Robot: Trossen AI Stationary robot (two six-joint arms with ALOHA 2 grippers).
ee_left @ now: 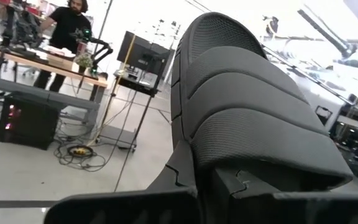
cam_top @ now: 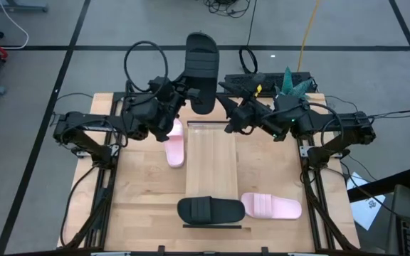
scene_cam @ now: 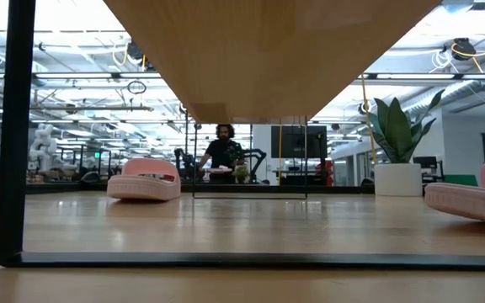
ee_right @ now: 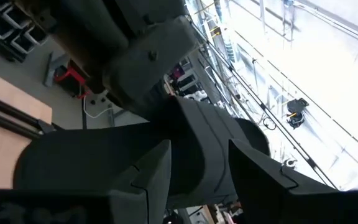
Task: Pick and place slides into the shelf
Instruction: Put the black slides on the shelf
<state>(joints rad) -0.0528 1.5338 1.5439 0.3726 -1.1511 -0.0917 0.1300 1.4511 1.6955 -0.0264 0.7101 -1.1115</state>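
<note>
The left gripper (cam_top: 191,91) is up at the far end of the table (cam_top: 141,192), and it is clamped on a black slide (cam_top: 201,71). This slide is lifted in the air and sticks out past the far edge of the table, over the floor. In the left wrist view the same slide (ee_left: 247,106) fills about a third of the picture, with the dark fingers (ee_left: 135,208) closed at its near end. The right gripper (cam_top: 232,122) is close by, just beside the held slide, over the far end of the shelf (cam_top: 211,160). In the right wrist view its two fingers (ee_right: 148,177) are spread apart with nothing held between them, and the left arm's parts sit right in front of it. The shelf is the long pale wood rack down the middle of the table. A second black slide (cam_top: 211,210) lies across its near end, turned sideways. A pink slide (cam_top: 271,206) lies on the table just beside that black one, to its right, with the ends about touching. Another pink slide (cam_top: 174,146) lies on the table along the left side of the shelf, partly under the left arm. In the low view both pink slides show on the table, one at the left (scene_cam: 145,179) and one at the right edge (scene_cam: 474,198). A person (scene_cam: 222,156) stands far back in the room behind the table.
</note>
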